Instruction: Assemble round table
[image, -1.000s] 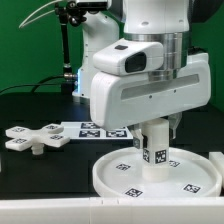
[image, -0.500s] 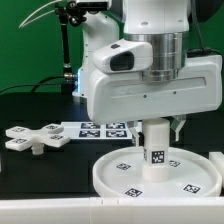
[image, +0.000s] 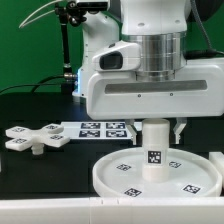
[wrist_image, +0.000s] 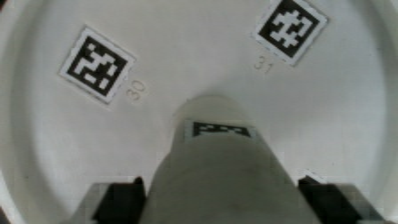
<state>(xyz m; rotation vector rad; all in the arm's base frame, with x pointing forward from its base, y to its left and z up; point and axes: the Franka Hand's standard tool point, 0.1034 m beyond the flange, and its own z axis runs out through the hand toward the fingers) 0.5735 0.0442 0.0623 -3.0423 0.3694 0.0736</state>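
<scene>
Standing upright at the middle of the large rimmed round disc (image: 103, 178), the short cylinder leg (image: 154, 150) has its lower end on the disc's floor and its upper end inside the end effector (wrist_image: 219, 200). The wrist view looks down the length of the leg (wrist_image: 222, 170). A dark finger pad (wrist_image: 121, 200) sits against each flank of it with no gap visible, so the end effector is closed on the leg and gripping it near the top. In the exterior view the fingertips show below the arm's white body.

The disc lies flat, rim up, close to the near edge of the bench (image: 40, 170), toward the exterior view's right. Several small square tags (image: 125, 167) are spread over its floor around the leg. Two of them show in the wrist view on the disc's white surface (wrist_image: 196, 50), apart from the leg's foot. The leg carries a tag of its own on its side, facing the exterior camera.

The cross-shaped four-arm piece (image: 35, 138) stands on a short stem on the bench toward the exterior view's left edge, well apart from the disc. It is just beside the end of the marker board (image: 100, 128), and whether the two touch cannot be told. The marker board stretches across the bench behind the disc, and the arm covers part of it.
</scene>
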